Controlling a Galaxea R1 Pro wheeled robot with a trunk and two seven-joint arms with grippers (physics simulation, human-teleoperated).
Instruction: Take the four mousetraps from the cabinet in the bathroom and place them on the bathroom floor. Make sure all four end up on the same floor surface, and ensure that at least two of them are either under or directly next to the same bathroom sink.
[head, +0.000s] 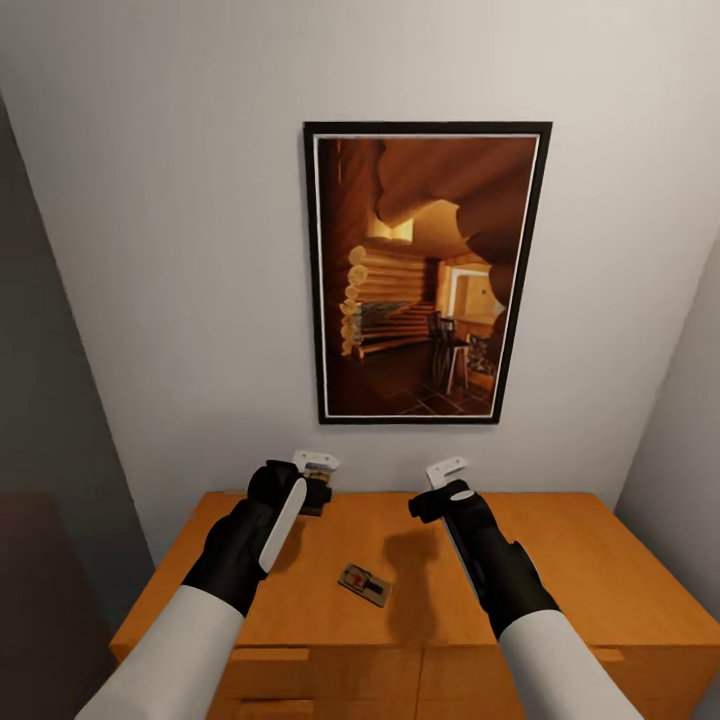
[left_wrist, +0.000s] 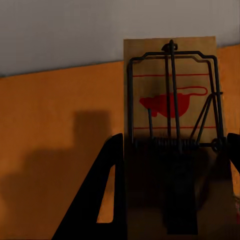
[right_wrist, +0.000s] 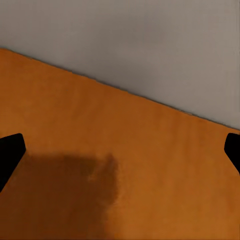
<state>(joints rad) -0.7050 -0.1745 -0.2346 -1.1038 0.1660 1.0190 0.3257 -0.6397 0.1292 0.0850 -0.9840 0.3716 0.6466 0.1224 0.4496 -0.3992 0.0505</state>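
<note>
Your left gripper (head: 316, 492) is clamped on a mousetrap (left_wrist: 170, 100): in the left wrist view the wooden board with its red mouse mark and dark wire spring sits between the two black fingers (left_wrist: 107, 200), its far end reaching toward the wall (head: 180, 250). From the head view you see that gripper raised over the top of the orange-brown cabinet (head: 600, 570), near its back edge and left of centre, with only a small dark block of the held trap showing beside the fingers. A second mousetrap (head: 363, 584) lies flat on the cabinet top, about midway along its width and closer to the front edge than the back, turned at an angle to the edges and touching neither gripper. Your right gripper (head: 425, 506) hangs over the cabinet top just right of centre, toward the back edge, well apart from the loose trap; in the right wrist view its fingertips (right_wrist: 10, 150) sit spread wide at the two sides with bare orange wood and its own shadow between them, so it is released and carries nothing. Drawer fronts show along the cabinet's front face below the top. A black-framed picture of a log-cabin interior (head: 425, 275) hangs on the wall above the back edge
</note>
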